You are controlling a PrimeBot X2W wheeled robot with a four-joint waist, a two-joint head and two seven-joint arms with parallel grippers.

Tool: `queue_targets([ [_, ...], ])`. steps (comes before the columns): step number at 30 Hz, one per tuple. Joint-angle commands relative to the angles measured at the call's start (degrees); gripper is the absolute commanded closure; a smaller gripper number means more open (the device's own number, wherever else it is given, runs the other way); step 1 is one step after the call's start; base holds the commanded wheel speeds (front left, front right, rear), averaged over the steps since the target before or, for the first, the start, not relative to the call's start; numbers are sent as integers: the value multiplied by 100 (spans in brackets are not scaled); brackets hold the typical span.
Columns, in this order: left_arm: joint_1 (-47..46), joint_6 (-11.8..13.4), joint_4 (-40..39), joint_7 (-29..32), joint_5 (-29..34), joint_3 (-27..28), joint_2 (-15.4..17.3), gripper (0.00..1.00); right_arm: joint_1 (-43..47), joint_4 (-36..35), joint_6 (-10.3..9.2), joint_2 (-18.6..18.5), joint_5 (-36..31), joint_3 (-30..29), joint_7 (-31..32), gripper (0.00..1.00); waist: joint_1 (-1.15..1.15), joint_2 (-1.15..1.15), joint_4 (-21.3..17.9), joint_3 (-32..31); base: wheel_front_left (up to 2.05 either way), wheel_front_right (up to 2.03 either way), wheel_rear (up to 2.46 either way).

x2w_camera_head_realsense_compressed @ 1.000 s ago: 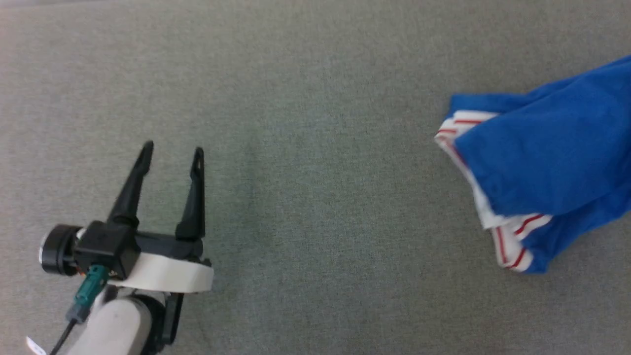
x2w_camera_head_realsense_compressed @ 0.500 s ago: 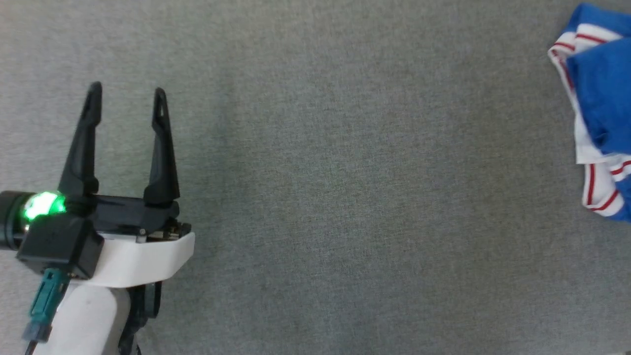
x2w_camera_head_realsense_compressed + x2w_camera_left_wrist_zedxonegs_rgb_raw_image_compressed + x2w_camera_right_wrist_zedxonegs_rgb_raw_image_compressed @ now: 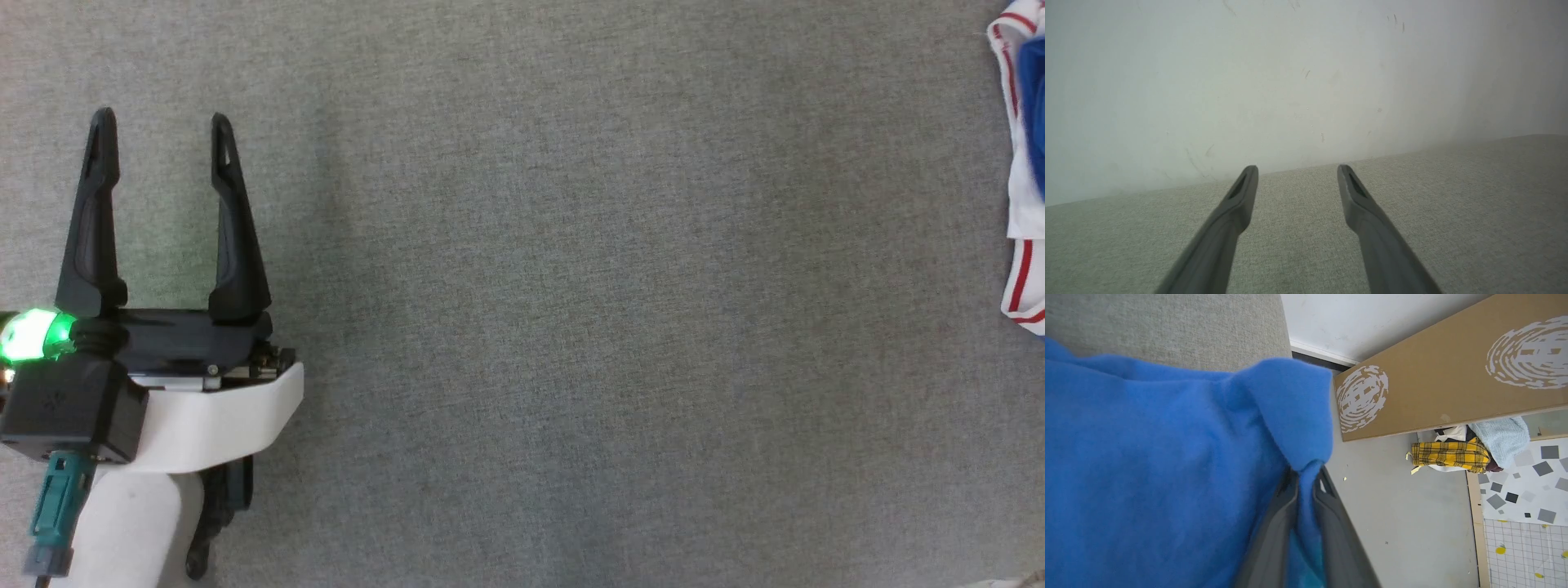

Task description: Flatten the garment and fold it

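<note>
The garment [image 3: 1020, 180] shows at the head view's right edge as a strip of white cloth with red stripes and a bit of blue. In the right wrist view its blue cloth [image 3: 1159, 465] covers the left half, and my right gripper [image 3: 1305, 486] is shut on a pinched fold of it, held up off the grey surface. My left gripper [image 3: 160, 135] stands open at the left of the head view, over the bare grey cloth-covered surface, far from the garment. The left gripper [image 3: 1297, 173] has nothing between its fingers in the left wrist view.
A grey fabric work surface [image 3: 571, 327] spans the head view. It ends at a white wall [image 3: 1290, 81]. Past the surface's edge, the right wrist view shows a brown cardboard panel [image 3: 1437, 375], a pile of yellow plaid and light blue clothes [image 3: 1457, 453], and grey floor [image 3: 1404, 522].
The garment has slid from the right third of the head view to its very edge. The left gripper shows higher and larger, still open; part of this is the camera's shift.
</note>
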Motion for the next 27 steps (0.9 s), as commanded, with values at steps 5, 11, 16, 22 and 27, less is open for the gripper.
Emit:
queue_targets([
  [5,-136,73,-21,-46,35,53,-27,0,-164,190,-13,79,-171,-92,-183,0,0,0,-5,1,0,0,0],
  [11,-88,69,17,-63,-48,94,-104,0,-213,248,-13,201,-205,-48,-354,0,0,0,1,-196,0,0,0],
  [16,40,57,96,-75,-129,123,-202,0,-173,156,-13,441,-121,-128,-608,0,0,0,40,-507,0,0,0],
  [22,313,12,381,-82,-152,78,-343,0,321,-176,-13,1210,132,-79,-1020,0,0,0,109,-1134,0,0,0],
  [27,602,-25,623,-84,-163,91,-527,0,934,-618,-13,1945,308,-86,-1596,0,0,0,209,-1794,0,0,0],
])
